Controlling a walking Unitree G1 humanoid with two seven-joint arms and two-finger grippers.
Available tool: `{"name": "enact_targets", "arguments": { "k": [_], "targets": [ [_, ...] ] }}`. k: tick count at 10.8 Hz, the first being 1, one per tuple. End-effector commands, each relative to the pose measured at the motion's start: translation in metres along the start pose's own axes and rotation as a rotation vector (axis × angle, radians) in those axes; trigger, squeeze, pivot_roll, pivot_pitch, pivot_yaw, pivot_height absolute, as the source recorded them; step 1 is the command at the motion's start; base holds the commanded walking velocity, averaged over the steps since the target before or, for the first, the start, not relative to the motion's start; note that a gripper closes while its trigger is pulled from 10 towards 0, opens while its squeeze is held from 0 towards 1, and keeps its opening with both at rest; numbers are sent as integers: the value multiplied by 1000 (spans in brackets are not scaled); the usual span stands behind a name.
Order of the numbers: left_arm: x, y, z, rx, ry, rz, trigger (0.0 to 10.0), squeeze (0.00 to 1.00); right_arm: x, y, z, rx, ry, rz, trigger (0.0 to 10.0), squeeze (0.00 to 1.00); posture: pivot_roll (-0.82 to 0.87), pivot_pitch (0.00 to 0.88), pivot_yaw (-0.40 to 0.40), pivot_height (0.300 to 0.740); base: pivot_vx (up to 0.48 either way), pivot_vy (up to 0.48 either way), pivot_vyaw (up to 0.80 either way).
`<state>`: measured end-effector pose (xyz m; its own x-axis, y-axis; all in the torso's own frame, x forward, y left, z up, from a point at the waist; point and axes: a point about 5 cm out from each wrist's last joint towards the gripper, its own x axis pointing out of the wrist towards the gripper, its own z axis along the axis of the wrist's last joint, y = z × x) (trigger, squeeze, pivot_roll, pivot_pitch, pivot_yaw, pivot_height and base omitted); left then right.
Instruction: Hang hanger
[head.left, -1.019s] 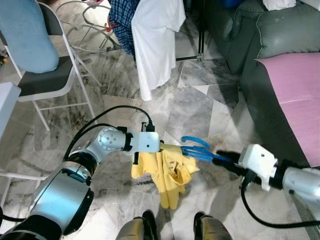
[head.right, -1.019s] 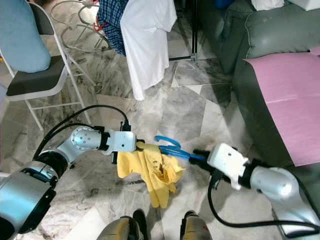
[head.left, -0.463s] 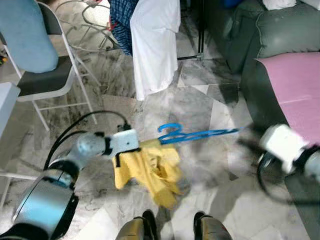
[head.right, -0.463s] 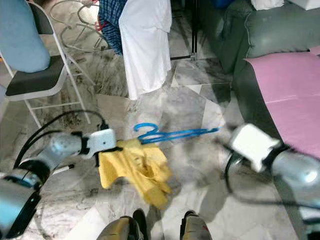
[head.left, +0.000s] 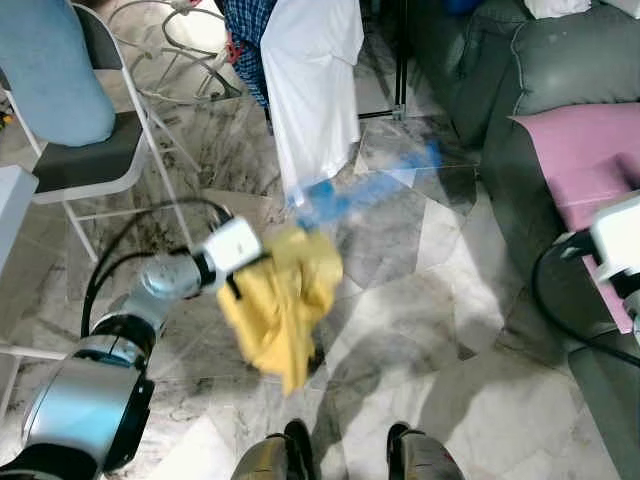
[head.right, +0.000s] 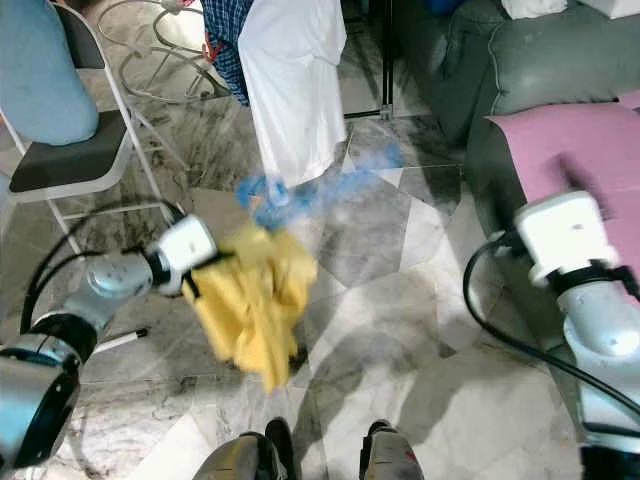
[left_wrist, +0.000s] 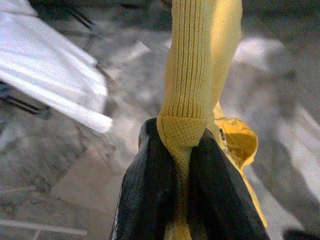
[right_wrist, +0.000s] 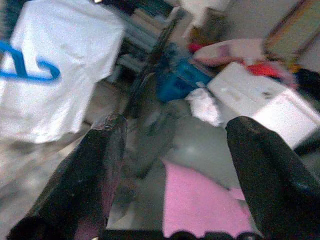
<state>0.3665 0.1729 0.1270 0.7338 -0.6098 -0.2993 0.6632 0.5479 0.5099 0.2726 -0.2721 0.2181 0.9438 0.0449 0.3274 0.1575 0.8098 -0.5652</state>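
A yellow garment (head.left: 285, 300) hangs from my left gripper (left_wrist: 181, 150), whose black fingers (left_wrist: 150, 200) are shut on a ribbed edge of the cloth. A blue hanger (head.left: 350, 195), blurred by motion, rises from the top of the garment toward the hanging white shirt (head.left: 315, 80). Its hook (right_wrist: 25, 67) appears in the right wrist view against that shirt. My right gripper (right_wrist: 175, 150) is open and holds nothing. Its white wrist (head.left: 620, 235) is far to the right, beside the sofa and well apart from the hanger.
A plaid shirt (head.left: 245, 30) hangs beside the white shirt on a rack with a black pole (head.left: 402, 55). A folding chair (head.left: 90, 160) stands at the left. A grey sofa (head.left: 560, 60) with a pink sheet (head.left: 590, 150) is at the right. My feet (head.left: 340, 455) stand on marble floor.
My right gripper let go of the hanger and drew back to the right. My left arm swung the yellow garment and hanger up and outward toward the hanging shirts.
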Motion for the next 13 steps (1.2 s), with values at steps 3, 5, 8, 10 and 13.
{"name": "enact_targets", "arguments": {
  "k": [3, 5, 8, 10, 13],
  "targets": [
    [6, 10, 34, -35, -200, -51, 0, 0, -22, 36, -36, 130, 151, -23, 10000, 1000, -319, 216, 181, 740, 0, 0, 0],
    [15, 3, 62, -7, -356, -164, 0, 0, -29, 71, -56, 366, 261, 14, 10000, 1000, -310, 229, 185, 740, 0, 0, 0],
    [24, -8, 99, 29, -545, -253, 0, 0, -21, 105, -58, 481, 299, 153, 10000, 0, -300, 228, 178, 740, 0, 0, 0],
    [27, -15, 113, 37, -624, -278, 0, 0, -16, 120, -54, 533, 298, 211, 10000, 0, -302, 226, 169, 740, 0, 0, 0],
    [26, -18, 147, -2, -805, -311, 0, 0, -15, 125, -68, 584, 368, 209, 10000, 0, -301, 215, 145, 740, 0, 0, 0]
  ]
}}
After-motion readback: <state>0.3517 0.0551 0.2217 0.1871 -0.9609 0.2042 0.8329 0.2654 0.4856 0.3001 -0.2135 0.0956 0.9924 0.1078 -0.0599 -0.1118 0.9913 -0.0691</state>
